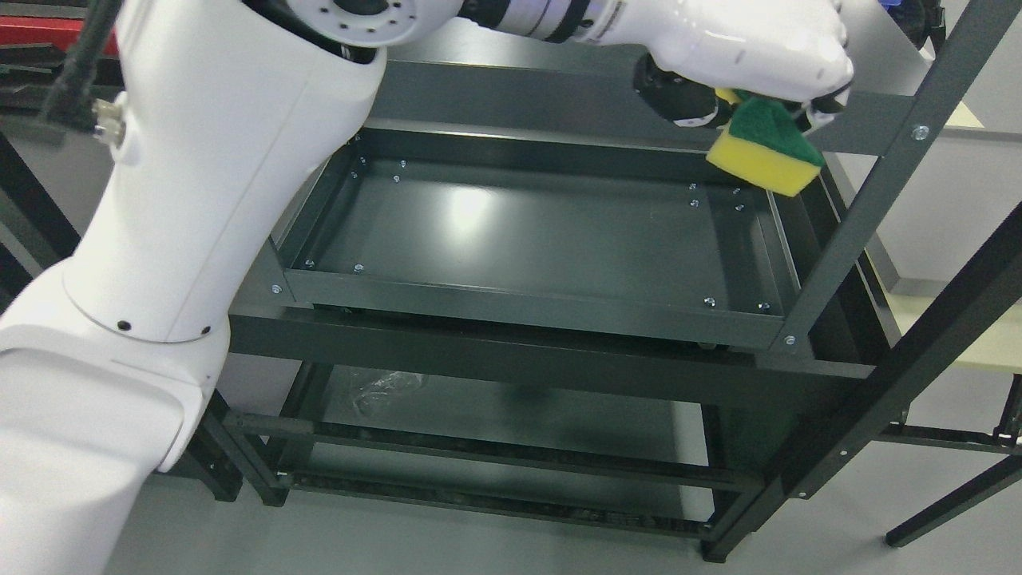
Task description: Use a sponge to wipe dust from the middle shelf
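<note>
In the head view, the left arm came in from the lower left, rose along the left side of the picture and reached across the top to the upper right. There the left hand [750, 60] was closed around the sponge [768, 148], with the fingers curled over its green top while the yellow body hung out below them.

The sponge was held in the air, tilted, above the far right corner of the middle shelf [543, 239]. I judged that it was not yet touching the shelf floor, because its lower yellow edge stood clear against the dark metal. Its long axis ran from upper left to lower right, closer to the direction of the far rim of the shelf than to that of its right wall. So the surface to be wiped lay below the fingers and mostly to the left of them.

The right arm was not visible.

The middle shelf was a shallow dark tray with a raised rim and small screws near its corners. Nothing lay in it; only a bright reflection showed near the middle. Dust could not be made out.

On the lower shelf [479, 415], something like crumpled clear plastic [379, 391] seemed to lie at the left, but it was too faint to be sure.
</note>
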Controlling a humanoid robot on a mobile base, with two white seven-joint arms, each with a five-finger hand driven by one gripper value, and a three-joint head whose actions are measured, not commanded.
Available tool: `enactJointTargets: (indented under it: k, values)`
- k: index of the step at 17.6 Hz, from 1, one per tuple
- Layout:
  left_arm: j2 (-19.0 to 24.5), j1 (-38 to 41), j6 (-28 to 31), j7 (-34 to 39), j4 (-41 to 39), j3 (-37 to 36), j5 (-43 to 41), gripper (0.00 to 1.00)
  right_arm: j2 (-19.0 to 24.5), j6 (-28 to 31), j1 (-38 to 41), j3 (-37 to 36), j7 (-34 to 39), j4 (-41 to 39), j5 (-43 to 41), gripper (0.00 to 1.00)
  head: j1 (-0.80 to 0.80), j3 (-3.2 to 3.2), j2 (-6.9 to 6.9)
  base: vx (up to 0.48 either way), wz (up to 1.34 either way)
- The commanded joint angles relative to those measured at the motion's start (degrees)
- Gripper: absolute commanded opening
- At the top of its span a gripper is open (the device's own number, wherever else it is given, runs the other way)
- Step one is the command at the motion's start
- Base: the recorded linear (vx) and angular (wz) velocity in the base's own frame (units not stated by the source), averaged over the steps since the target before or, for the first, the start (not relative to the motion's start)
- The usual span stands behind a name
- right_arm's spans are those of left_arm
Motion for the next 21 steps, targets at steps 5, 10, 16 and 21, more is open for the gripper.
enactJointTargets:
  k: [5,10,16,21]
  values:
    - [9.8,5.2,-6.1,-0.1,-0.6,4.1,-1.1,0.01,-1.0,4.1,0.0,0.0,0.0,-1.0,0.0,1.0,0.0,0.0,-0.01,0.0,0.0]
    - [11.9,7.6,-6.9,-0.3,-0.6,5.5,-1.1,0.02,-1.0,4.2,0.0,0.0,0.0,-1.0,0.0,1.0,0.0,0.0,-0.01,0.0,0.0]
    - [17.6,9.5,-6.9,-0.5,-0.5,11.0,-0.5,0.02,-1.0,4.1,0.0,0.0,0.0,-1.0,0.0,1.0,0.0,0.0,-0.01,0.0,0.0]
    - [22.1,11.1,-6.9,-0.5,-0.6,13.6,2.0,0.02,-1.0,4.1,0.0,0.0,0.0,-1.0,0.0,1.0,0.0,0.0,-0.01,0.0,0.0]
